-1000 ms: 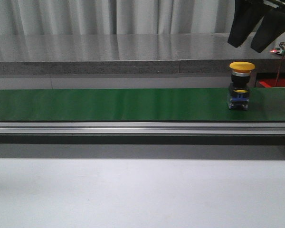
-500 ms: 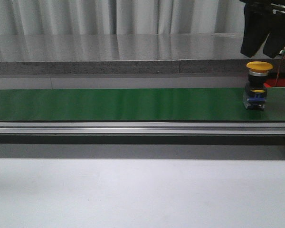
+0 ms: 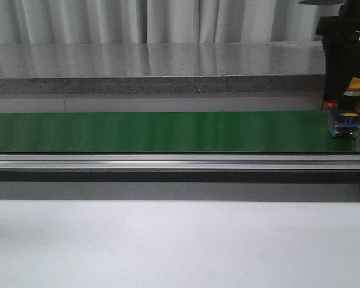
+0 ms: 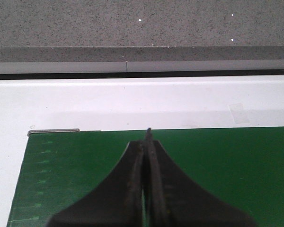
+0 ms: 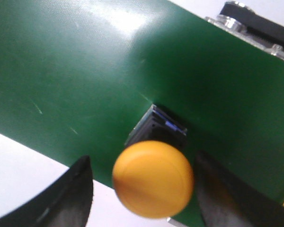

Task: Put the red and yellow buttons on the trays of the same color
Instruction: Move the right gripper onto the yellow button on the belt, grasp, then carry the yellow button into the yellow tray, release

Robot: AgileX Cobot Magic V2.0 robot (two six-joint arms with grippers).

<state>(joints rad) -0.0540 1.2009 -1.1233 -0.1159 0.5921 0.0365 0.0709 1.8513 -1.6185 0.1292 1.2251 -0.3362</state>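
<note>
- The yellow button [image 5: 153,178] stands upright on the green belt [image 3: 168,132], directly between the fingers [image 5: 71,196] of the right hand [image 5: 146,194], which is spread wide and not touching it.
- It looks rigid, light and top-heavy, with a smooth domed cap; I would grip the dark body under the cap.
- The left hand [image 4: 146,189] is pressed closed and empty.
- Since the earlier frames the button has ridden rightward and the right hand has dropped around it.
</note>
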